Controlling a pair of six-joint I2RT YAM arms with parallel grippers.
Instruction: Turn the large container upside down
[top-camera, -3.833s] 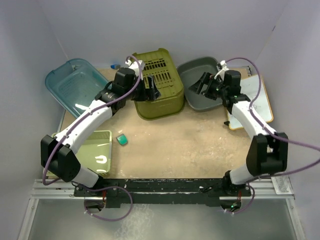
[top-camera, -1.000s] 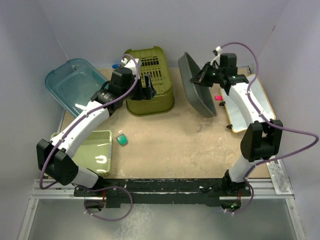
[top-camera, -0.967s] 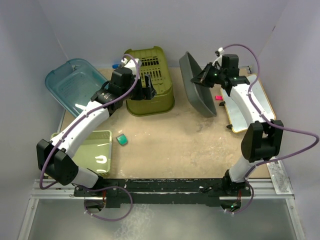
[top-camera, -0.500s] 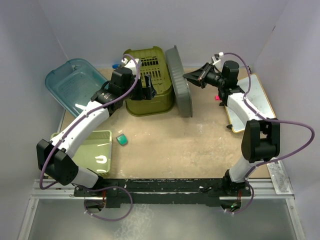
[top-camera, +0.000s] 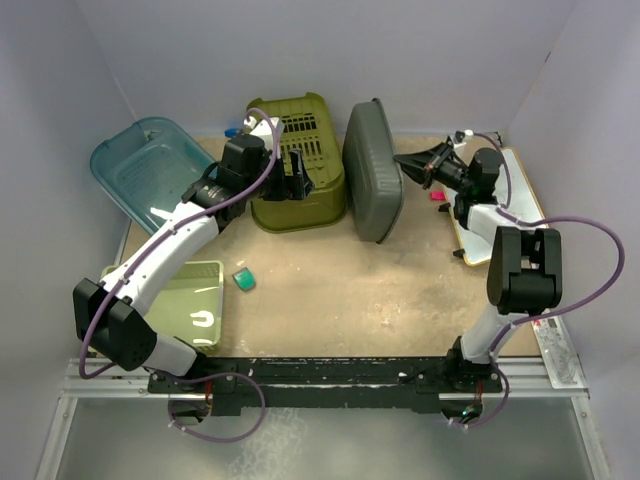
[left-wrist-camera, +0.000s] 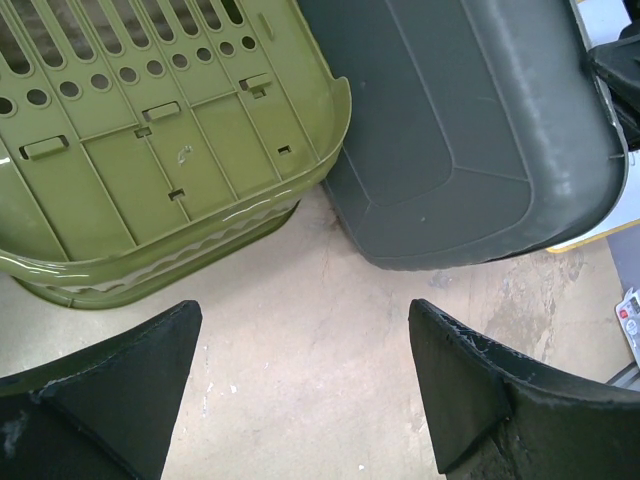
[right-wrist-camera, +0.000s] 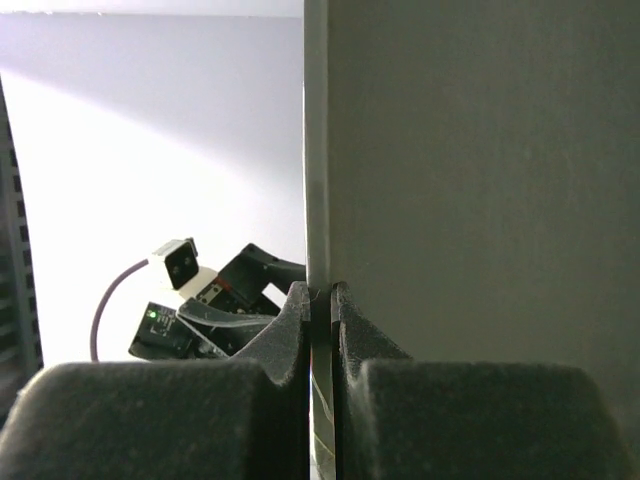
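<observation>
Large grey container (top-camera: 372, 170): located at the far edge of the desk, slightly right of centre. It is tipped onto its side, with the moulded base turned to the left and partly up.

Right gripper (top-camera: 410, 163): meets the container on the side facing the desk's right edge. In the right wrist view the gripper (right-wrist-camera: 320, 300) has its fingers pressed together on a thin edge of the container (right-wrist-camera: 480, 180), with only that edge between them.

Left gripper (top-camera: 298, 180): positioned over the olive slotted basket (top-camera: 300, 150), which is just left of the container. In the left wrist view the gripper (left-wrist-camera: 302, 308) has its fingers spread wide over bare desk, with nothing between them. The container (left-wrist-camera: 470, 130) and the basket (left-wrist-camera: 150, 130) both lie beyond the fingertips, well clear of them.

Writing: a small label-like item (left-wrist-camera: 630, 312) at the right border of the left wrist view is too small to read.

Limits of observation:
- The container's opening faces right, away from the overhead camera.
- Contact between the container and the basket's rim cannot be confirmed.
- The container's wall fills most of the right wrist view.
- A small pink item (top-camera: 437, 195) near the right edge of the desk is partly hidden by the right arm.
</observation>
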